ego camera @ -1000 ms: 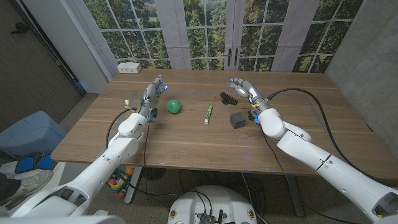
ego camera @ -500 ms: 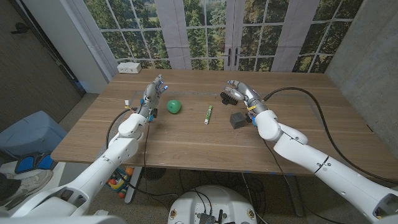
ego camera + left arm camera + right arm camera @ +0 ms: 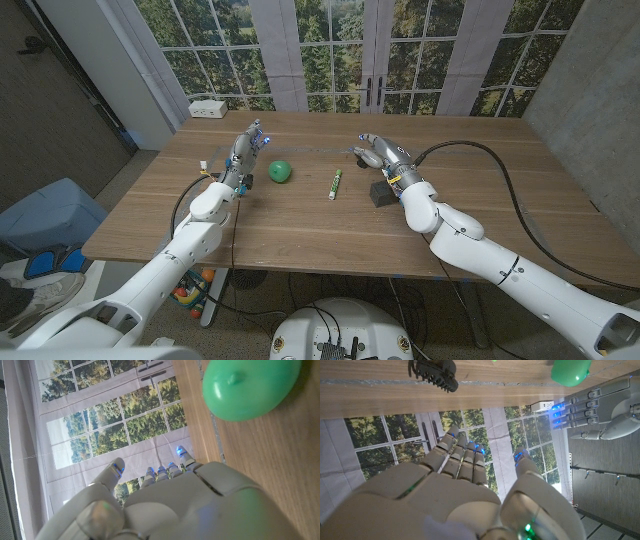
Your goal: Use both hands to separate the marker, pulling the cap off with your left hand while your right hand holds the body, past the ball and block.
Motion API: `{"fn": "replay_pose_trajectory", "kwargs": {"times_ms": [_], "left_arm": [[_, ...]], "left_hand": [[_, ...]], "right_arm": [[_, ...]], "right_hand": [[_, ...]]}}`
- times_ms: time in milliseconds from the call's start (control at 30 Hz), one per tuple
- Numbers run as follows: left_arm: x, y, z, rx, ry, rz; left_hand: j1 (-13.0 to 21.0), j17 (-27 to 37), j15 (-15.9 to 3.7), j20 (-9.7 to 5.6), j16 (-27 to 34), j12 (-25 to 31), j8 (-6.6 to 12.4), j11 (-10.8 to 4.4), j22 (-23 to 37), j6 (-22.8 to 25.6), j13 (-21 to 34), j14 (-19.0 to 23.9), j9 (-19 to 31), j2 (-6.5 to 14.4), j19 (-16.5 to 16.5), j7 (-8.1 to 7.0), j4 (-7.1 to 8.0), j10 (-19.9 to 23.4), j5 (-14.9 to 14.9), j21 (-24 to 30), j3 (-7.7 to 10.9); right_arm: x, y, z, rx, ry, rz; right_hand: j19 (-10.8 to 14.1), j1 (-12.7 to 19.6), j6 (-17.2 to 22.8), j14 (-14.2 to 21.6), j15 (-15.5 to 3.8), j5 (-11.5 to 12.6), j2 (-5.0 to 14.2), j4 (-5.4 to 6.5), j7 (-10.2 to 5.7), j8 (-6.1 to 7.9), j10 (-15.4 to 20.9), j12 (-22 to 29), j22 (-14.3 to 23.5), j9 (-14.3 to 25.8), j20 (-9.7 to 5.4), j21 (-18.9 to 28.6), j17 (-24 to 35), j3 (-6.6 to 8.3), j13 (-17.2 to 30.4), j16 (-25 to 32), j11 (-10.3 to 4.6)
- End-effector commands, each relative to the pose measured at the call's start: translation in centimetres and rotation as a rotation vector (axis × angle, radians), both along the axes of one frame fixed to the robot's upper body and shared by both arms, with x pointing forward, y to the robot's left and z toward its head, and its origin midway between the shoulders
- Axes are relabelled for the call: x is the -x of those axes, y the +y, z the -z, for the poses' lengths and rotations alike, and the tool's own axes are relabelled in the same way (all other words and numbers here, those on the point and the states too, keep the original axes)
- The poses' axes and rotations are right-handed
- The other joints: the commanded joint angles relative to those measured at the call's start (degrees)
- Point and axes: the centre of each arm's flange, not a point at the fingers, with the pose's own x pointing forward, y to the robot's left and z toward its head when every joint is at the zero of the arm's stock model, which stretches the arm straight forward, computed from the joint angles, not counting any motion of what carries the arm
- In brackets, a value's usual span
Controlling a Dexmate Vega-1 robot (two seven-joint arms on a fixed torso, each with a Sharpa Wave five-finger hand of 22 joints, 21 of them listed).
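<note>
I count one green marker (image 3: 335,184), slim and still capped, lying between one green ball (image 3: 279,172) and one dark block (image 3: 381,193), with my left hand (image 3: 245,152) and right hand (image 3: 381,154) both released, fingers spread.

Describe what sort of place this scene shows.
Probably an indoor lab or office: a wooden table before a curtain printed with tall gridded windows and trees, beside a concrete wall.

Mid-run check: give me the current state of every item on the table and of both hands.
marker: capped, lying on the table, untouched
ball: resting on the table, free
block: on the table, partly behind the right arm
black comb-like piece: lying on the table
left hand: empty, fingers extended, beside the ball
right hand: empty, fingers apart, beyond the block
</note>
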Motion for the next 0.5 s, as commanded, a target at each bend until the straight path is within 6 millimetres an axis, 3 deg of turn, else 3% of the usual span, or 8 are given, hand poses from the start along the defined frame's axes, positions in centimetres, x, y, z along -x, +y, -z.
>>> {"fn": "replay_pose_trajectory", "kwargs": {"times_ms": [33, 200, 500], "left_arm": [[0.1, 0.1, 0.0, -0.002, -0.004, 0.004], [0.2, 0.1, 0.1, -0.003, -0.004, 0.004], [0.3, 0.2, 0.1, -0.002, -0.009, 0.006]], "left_hand": [[-0.5, 0.2, -1.59, -1.44, 0.3, 0.5, 0.25, -0.23, 0.3, -0.1, 0.2, -0.2, 0.3, 2.2, 0.2, 0.10, -0.30, 0.0, 0.1, -0.3, 0.24], [-0.6, 0.2, -1.63, -1.39, 0.3, 0.5, 0.27, -0.25, 0.3, -0.1, 0.2, -0.1, 0.3, 2.2, 0.4, 0.11, -0.41, 0.0, 0.1, -0.4, 0.28], [-0.6, 0.2, -1.62, -1.44, 0.3, 0.5, 0.27, -0.21, 0.3, 0.0, 0.2, 0.0, 0.3, 2.2, 0.5, 0.11, -0.49, 0.1, 0.1, -0.6, 0.31]], "right_arm": [[0.7, 1.6, 0.6, 0.071, -0.022, 0.072], [0.8, 2.4, 1.1, 0.107, -0.022, 0.084], [0.9, 3.7, 1.7, 0.142, -0.046, 0.143]], "right_hand": [[1.2, 0.1, 1.1, 1.4, -0.99, 0.0, -0.17, -0.01, -0.24, 0.41, 1.3, 0.8, 0.2, 0.2, 0.27, 0.7, 0.3, -0.48, 0.4, 0.9, 0.19], [1.9, 0.1, 1.5, 1.8, -0.97, -0.1, -0.63, -0.11, -0.18, 0.53, 1.7, 1.0, 0.3, 0.2, 0.86, 0.9, 0.5, -0.83, 0.6, 1.2, 0.13], [2.1, 0.6, 2.7, 3.5, -1.66, -1.0, -3.58, -0.88, -0.67, 1.00, 3.1, 1.5, 0.3, 0.3, 1.96, 0.8, 0.8, -2.10, 1.2, 2.0, -0.71]]}}
